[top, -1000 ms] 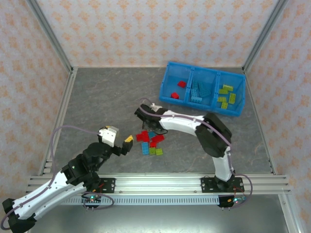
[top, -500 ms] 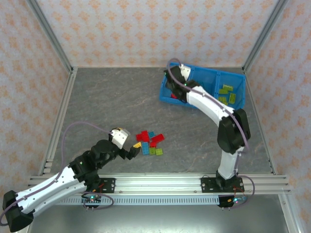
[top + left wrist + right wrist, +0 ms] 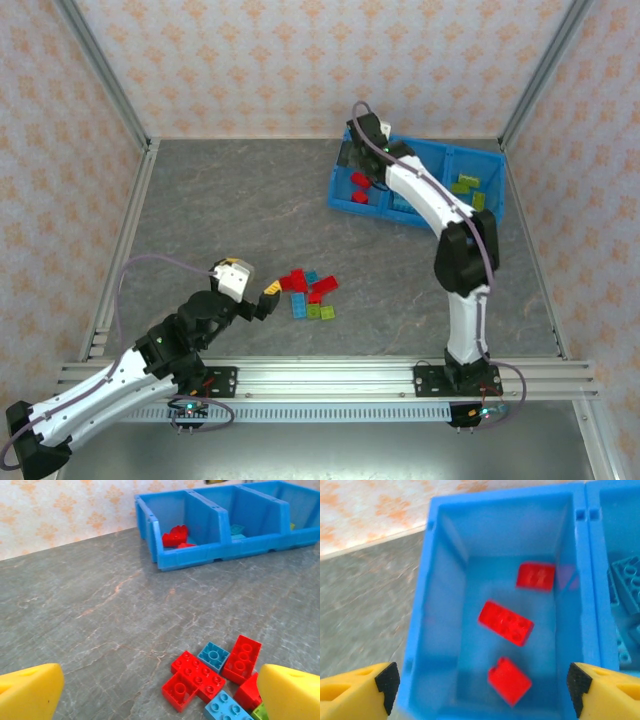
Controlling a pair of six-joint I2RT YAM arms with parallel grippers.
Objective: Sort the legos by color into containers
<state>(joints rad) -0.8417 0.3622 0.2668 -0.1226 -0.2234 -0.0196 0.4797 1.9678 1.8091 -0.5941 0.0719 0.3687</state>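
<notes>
Several loose legos [image 3: 311, 295] in red, blue and lime green lie in a small pile on the grey table; in the left wrist view they are red bricks [image 3: 196, 677], a light-blue one [image 3: 214, 656] and a blue one [image 3: 227, 708]. My left gripper [image 3: 264, 298] hovers just left of the pile, open and empty [image 3: 160, 692]. The blue bin [image 3: 340, 190] stands at the back right. My right gripper [image 3: 360, 162] hangs open over its left compartment [image 3: 445, 645], where three red bricks [image 3: 506, 622] lie. Blue bricks [image 3: 408, 190] fill the middle compartment, lime ones [image 3: 467, 195] the right.
Wallpapered walls with aluminium posts [image 3: 105, 85] close in the table on three sides. A metal rail [image 3: 330, 375] carrying both arm bases runs along the near edge. Bare grey table [image 3: 220, 210] stretches between the pile and the bin.
My right arm swung from the pile up to the bin's left compartment and opened its jaws; a third red brick now lies there. The left gripper moved toward the pile, then eased back slightly.
</notes>
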